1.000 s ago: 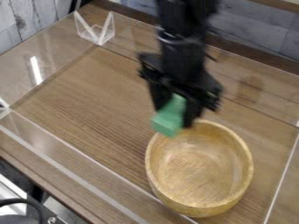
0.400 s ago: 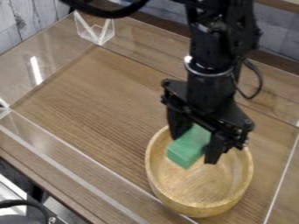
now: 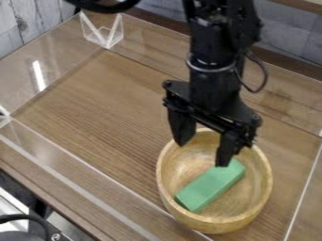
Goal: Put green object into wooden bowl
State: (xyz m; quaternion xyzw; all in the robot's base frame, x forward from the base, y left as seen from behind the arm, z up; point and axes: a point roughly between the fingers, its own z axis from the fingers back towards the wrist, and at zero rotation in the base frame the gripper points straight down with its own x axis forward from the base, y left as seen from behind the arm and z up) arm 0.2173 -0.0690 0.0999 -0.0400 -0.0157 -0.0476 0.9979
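Note:
The green object (image 3: 210,186), a bright-green bar, lies tilted inside the wooden bowl (image 3: 176,168), one end up near the right side. The bowl is a large round light-tan bowl at the front right of the table. My gripper (image 3: 206,147) hangs just above the bowl's far rim, black fingers spread apart with nothing between them. Its right finger (image 3: 234,151) ends close above the bar's upper end.
The wooden tabletop (image 3: 101,99) is fenced by a clear acrylic wall (image 3: 51,151) along the front and left. A small clear stand (image 3: 102,31) sits at the back left. A black cable loops at the front left corner (image 3: 25,226).
The gripper carried the green bar right and down over the bowl, then opened. The bar dropped into the bowl and the gripper has risen slightly and shifted left.

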